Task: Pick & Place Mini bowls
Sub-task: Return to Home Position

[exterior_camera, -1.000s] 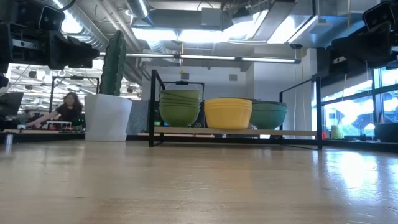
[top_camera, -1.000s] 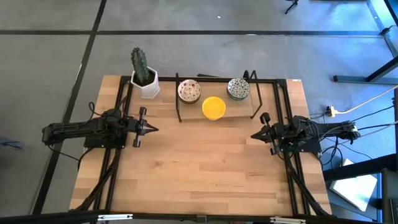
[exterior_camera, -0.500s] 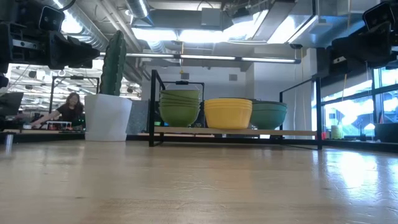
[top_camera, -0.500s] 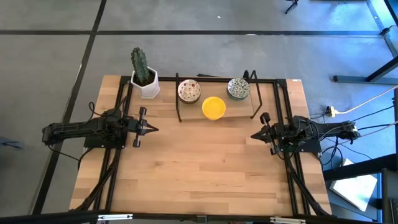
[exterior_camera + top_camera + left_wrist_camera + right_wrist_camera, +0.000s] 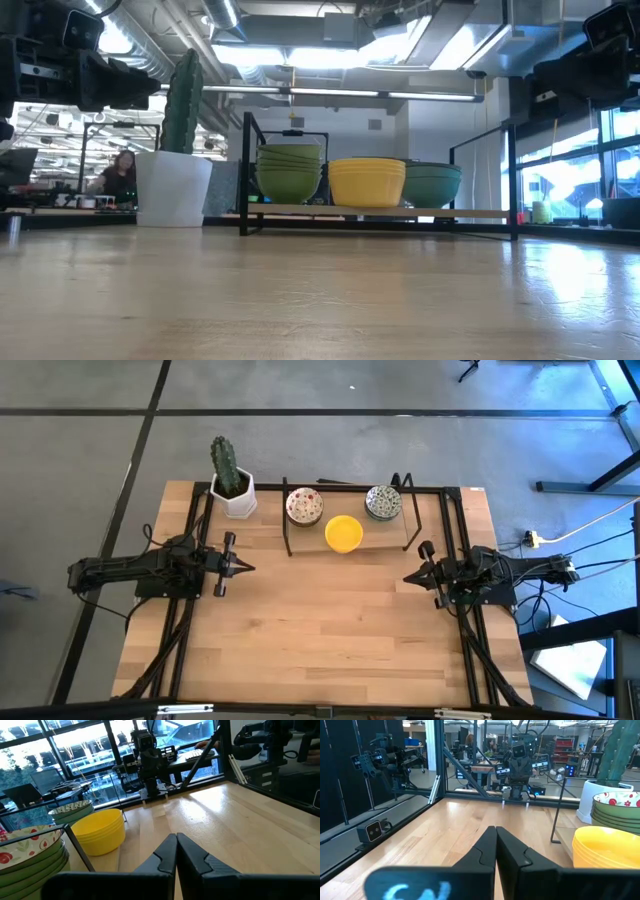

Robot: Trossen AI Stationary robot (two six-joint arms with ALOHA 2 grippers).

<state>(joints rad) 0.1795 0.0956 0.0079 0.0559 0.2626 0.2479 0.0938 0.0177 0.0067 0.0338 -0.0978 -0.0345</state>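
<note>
So, left gripper (image 5: 247,568) and right gripper (image 5: 408,577): both pinched shut, holding nothing, facing each other well apart over the table (image 5: 320,640). Just past the fingertips, between the two: yellow stack of mini bowls (image 5: 343,533) on the shelf (image 5: 286,530). Farther beyond: red-speckled stack (image 5: 304,507), green-grey stack (image 5: 383,502).

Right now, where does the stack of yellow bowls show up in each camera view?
High view: the yellow bowl stack sits at the shelf's front edge, between the two patterned stacks.
Low view: yellow bowl stack, middle of the shelf.
Left wrist view: yellow bowl stack, beside the nearer red floral stack.
Right wrist view: yellow bowl stack, near, cut by the picture's edge.
Shared landmark: the red floral bowl stack next to it.
</note>
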